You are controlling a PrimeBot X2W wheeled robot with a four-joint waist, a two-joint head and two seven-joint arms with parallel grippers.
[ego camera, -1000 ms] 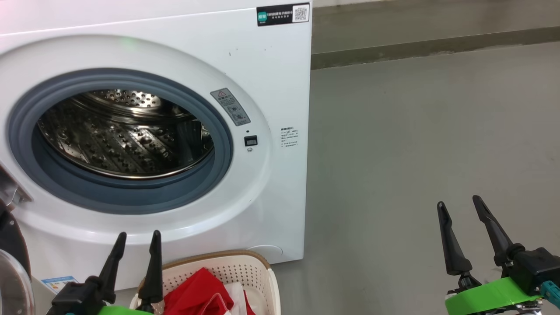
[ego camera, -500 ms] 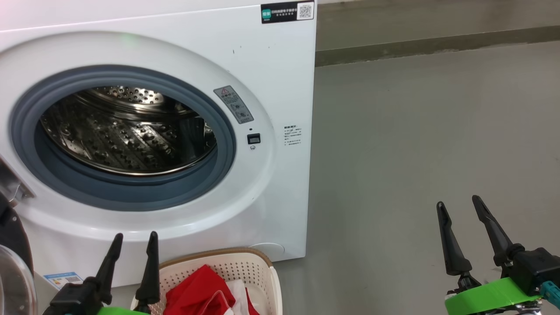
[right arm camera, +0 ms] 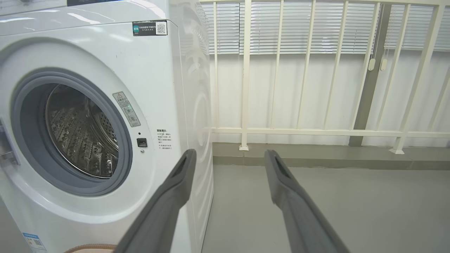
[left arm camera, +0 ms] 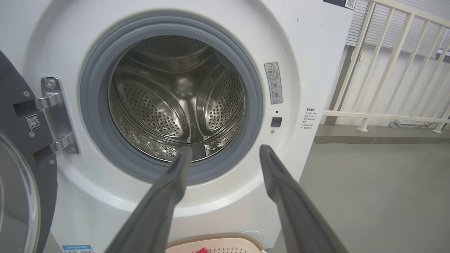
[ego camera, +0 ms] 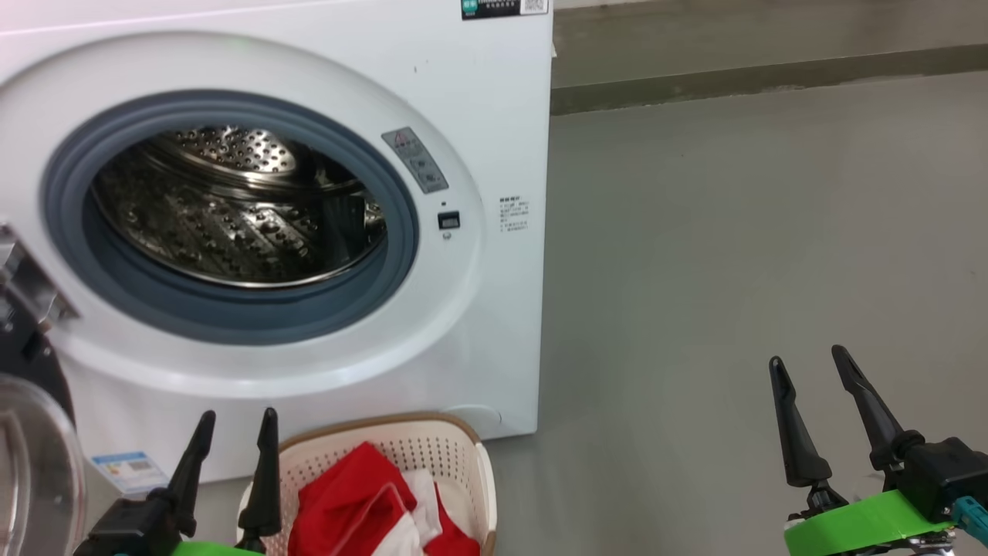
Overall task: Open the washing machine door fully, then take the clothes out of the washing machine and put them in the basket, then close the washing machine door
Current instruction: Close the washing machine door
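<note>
The white washing machine point(ego camera: 478, 116) stands with its steel drum point(ego camera: 231, 208) showing no fabric inside. The washing machine door point(ego camera: 31, 463) hangs swung open at the far left, its black rim and glass bowl point(left arm camera: 14, 196) beside the hinge. On the floor against the machine's front sits the cream basket point(ego camera: 463, 455), holding the red and white clothes point(ego camera: 363, 494). My left gripper point(ego camera: 238, 418) is open and empty, just left of the basket and pointing at the drum point(left arm camera: 175, 102). My right gripper point(ego camera: 806, 361) is open and empty over bare floor at the right.
Grey floor point(ego camera: 733, 232) stretches right of the machine to a low kerb. A cream railing point(right arm camera: 306, 131) with blinds behind it runs along the back wall. The basket's rim point(left arm camera: 214, 242) lies below my left gripper's fingers.
I have rolled back, so in the head view the machine sits higher and more of the basket and door shows. Both grippers stay open and have moved back with me.
</note>
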